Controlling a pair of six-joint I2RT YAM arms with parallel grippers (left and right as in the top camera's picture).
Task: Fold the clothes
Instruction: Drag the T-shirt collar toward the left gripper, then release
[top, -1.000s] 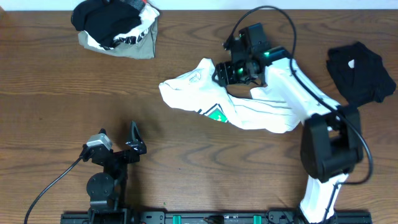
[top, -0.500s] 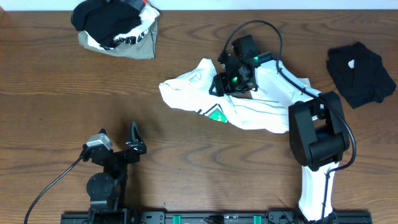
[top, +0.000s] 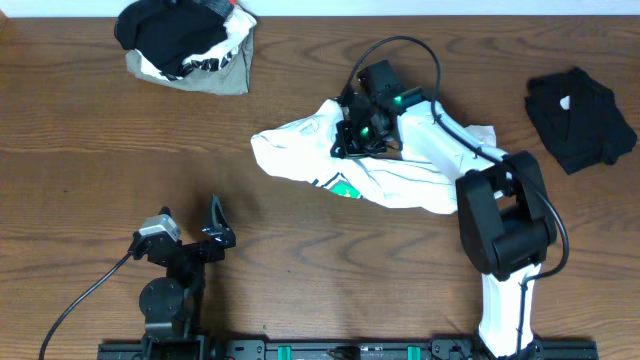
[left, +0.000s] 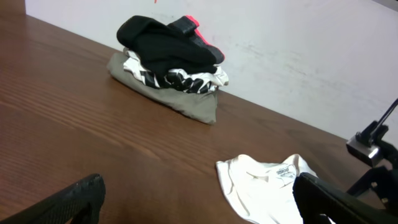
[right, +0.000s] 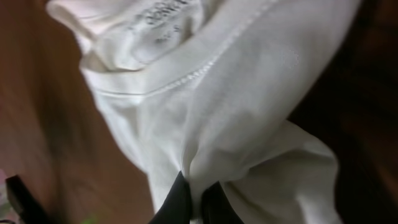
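At frame centre, the right claw (top: 352, 140) pinches a fold of the white T-shirt (top: 410, 182) on the table (top: 80, 150); lower left, the left claw (top: 190, 232) stands wide open.

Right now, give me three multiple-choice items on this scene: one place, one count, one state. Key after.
1. Seen from overhead, where on the table does the black garment that sits by itself lie?
A) far right side
B) centre
C) near left corner

2. How many separate spots hold clothes?
A) one
B) three
C) five

3. The right tool is:
A) open over bare wood
B) shut on the white T-shirt
C) out of view

Key:
1 A: it sits alone near the right edge.
2 B: there is the pile at top left, the white T-shirt in the middle, and the black garment.
3 B: the right wrist view shows white cloth pinched between its closed fingers.
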